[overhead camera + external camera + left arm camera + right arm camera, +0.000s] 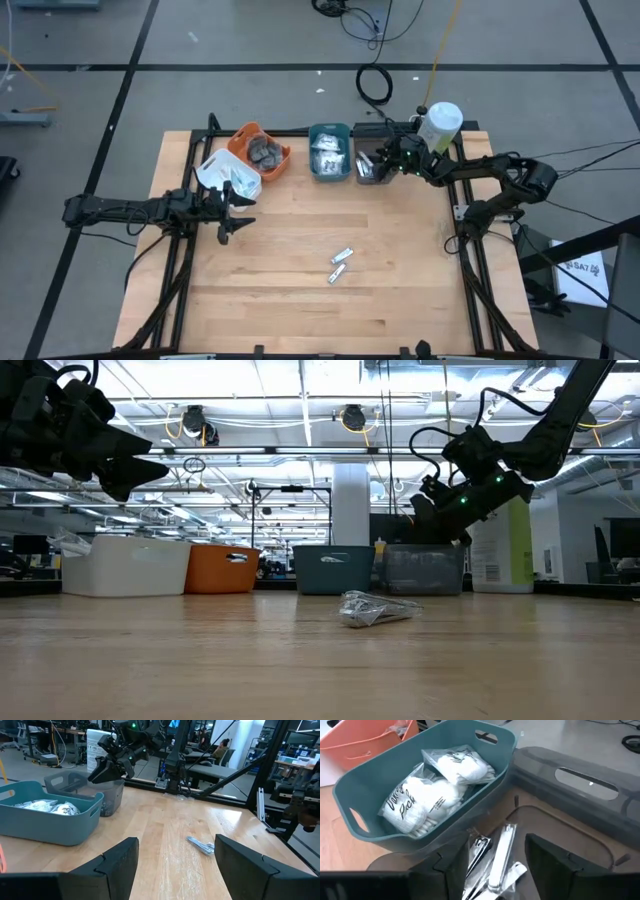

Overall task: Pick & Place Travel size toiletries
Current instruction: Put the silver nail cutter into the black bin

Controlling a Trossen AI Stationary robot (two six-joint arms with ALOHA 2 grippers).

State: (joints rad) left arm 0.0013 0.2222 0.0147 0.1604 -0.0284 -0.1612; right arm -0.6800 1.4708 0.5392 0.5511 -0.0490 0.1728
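An industrial robotics lab is indicated. A wooden bench (300, 240) is set on a taped concrete floor (250, 40) with loose cables (375, 85). Exposed ceiling lights (350, 417), further workstations (40, 740) and a seated person (221, 749) are seen beyond.

Four bins (330, 152) line the table's (300, 300) far edge; wrapped packets (340, 265) lie mid-table, nearer the front.

Big open workshop, grey floor, bright ceiling lights.
Wood table (300, 240) on grey floor (90, 100) w/ black tape lines (120, 95); black cable coil (375, 85) behind. Low view: white pillar (351, 505), ceiling light strips (300, 400), benches further back.
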